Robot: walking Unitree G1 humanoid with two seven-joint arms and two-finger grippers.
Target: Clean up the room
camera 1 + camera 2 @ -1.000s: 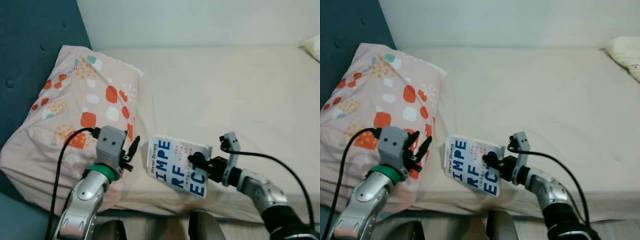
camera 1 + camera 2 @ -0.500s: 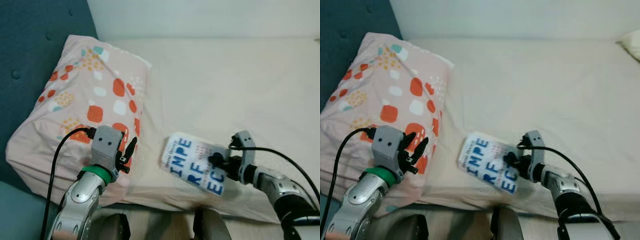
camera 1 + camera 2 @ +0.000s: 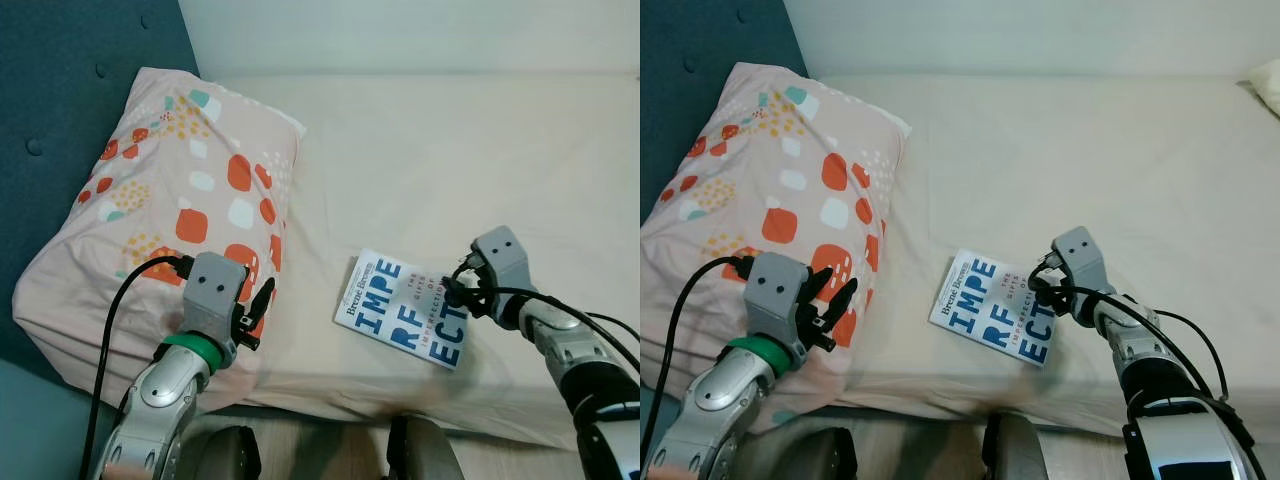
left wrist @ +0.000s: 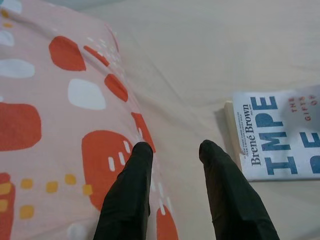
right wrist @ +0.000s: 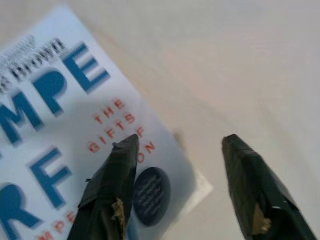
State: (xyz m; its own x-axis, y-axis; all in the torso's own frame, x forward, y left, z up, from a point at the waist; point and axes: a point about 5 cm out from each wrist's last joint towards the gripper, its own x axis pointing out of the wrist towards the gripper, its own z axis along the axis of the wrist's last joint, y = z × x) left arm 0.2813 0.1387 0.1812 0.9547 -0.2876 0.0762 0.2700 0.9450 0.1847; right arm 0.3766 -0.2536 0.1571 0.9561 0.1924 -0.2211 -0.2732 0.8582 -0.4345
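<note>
Book, white cover with big blue letters and small red lettering, lies flat on the cream bed sheet, near the bed's front edge, spine toward 7 o'clock. Right gripper sits over the book's 3 o'clock corner: fingers spread, released, one black finger above the cover, the other off the edge above the sheet. Whether a fingertip touches the cover cannot be told. Right arm reaches in from 4 o'clock. Pillow, pink with orange, white and teal patches, lies at 9 to 10 o'clock of the book, well apart from it, against the dark blue headboard. Left gripper hovers at the pillow's near corner, 8 o'clock of the book; fingers parted, holding nothing, pillow fabric under one finger.
</note>
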